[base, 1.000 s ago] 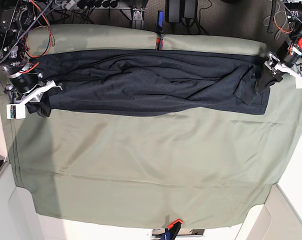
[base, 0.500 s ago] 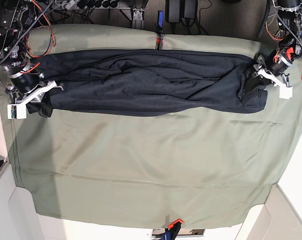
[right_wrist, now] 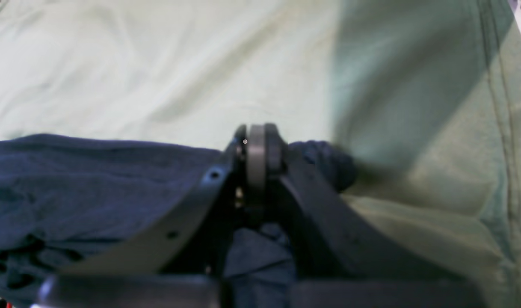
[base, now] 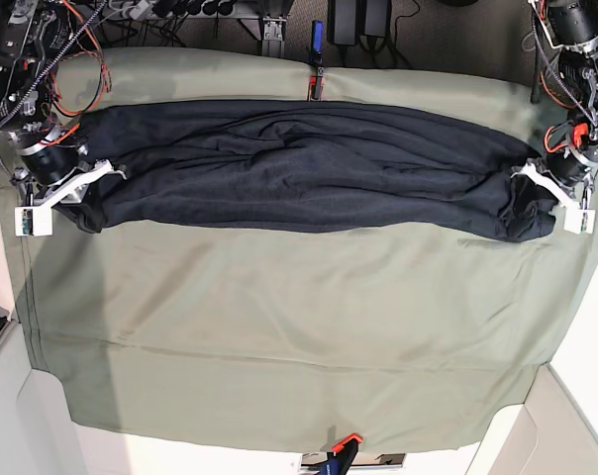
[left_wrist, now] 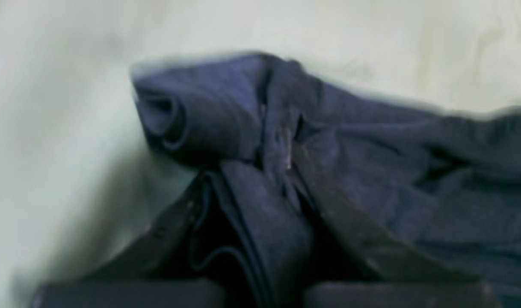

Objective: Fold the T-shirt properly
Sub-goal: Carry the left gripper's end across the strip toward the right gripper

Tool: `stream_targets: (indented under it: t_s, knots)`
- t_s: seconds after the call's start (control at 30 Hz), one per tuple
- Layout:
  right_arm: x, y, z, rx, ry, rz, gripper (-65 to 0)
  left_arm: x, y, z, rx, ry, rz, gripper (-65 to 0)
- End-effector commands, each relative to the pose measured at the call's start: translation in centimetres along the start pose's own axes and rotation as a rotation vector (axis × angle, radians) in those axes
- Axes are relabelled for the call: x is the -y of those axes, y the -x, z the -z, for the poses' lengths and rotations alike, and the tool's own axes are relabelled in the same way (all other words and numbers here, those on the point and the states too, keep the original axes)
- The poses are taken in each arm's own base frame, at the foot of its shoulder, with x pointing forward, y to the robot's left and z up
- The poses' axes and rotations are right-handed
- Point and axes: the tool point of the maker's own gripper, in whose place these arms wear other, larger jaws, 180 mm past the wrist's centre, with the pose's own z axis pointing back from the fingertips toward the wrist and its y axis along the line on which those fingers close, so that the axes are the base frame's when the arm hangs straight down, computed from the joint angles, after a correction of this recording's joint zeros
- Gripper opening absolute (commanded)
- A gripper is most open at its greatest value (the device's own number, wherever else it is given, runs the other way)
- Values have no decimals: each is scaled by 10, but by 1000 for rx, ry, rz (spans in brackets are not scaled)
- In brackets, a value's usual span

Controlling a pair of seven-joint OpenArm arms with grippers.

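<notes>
Base view: the T-shirt [base: 299,168] is lying stretched across the far cloth [base: 299,327], both arms reaching outward; left wrist view: the left gripper [left_wrist: 286,171] is pinching bunched shirt fabric; right wrist view: the right gripper [right_wrist: 260,149] is shut above the shirt's edge.

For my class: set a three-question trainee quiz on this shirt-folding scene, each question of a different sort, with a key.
1. True or false: the T-shirt lies stretched into a long band across the far part of the green table cover.
2. What does the left gripper hold? A. bunched shirt fabric B. the table cover C. nothing
3. Fill in: the right gripper is ____ above the shirt's other end.

Key: 1 true; 2 A; 3 shut
</notes>
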Motion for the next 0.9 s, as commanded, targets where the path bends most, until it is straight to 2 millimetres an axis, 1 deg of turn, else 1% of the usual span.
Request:
stream_targets:
  t_s: [0.0,0.07,0.1,0.17,0.2,0.23,0.33,0.4,0.47,0.53,0.63,0.7,0.73,0.8,0.87]
  knots:
    - [0,-15,-2,48,-8,-16,-650,-13,-31,-4,67,-27,51,-650]
    - [0,-15,-2,49,-8,-16,-650,-31,-45,-6,73,-100,86,-650]
    - [0,-15,-2,49,-7,-16,-650,-37,-51,-9,73,-115,103,-650]
    - [0,-15,-2,48,-7,-16,-650,-45,-58,-14,71,-130,129,-650]
    - [0,-15,-2,49,-7,-16,-650,-49,-58,-16,55,-134,140,-650]
    - [0,-15,-2,50,-8,-16,-650,-48,-57,-18,38,-122,156,-650]
    - [0,-14,-2,47,-7,-15,-650,-32,-54,-21,33,-50,137,-650]
    - [0,-14,-2,46,-7,-15,-650,-9,-52,-24,42,10,122,-650]
    - [0,-15,-2,49,-8,-15,-650,22,-52,-27,55,69,148,-650]
    - [0,-16,-2,51,-8,-16,-650,59,-55,-31,87,131,195,-650]
    - [0,-15,-2,48,-7,-16,-650,119,-52,-37,95,244,272,-650]
    - [0,-15,-2,49,-8,-16,-650,156,-42,-37,74,331,313,-650]
    - [0,-15,-2,49,-8,-15,-650,172,-34,-35,56,369,334,-650]
    - [0,-15,-2,48,-7,-16,-650,196,-16,-29,4,426,392,-650]
    - [0,-15,-2,48,-7,-16,-650,213,0,-23,-40,460,460,-650]
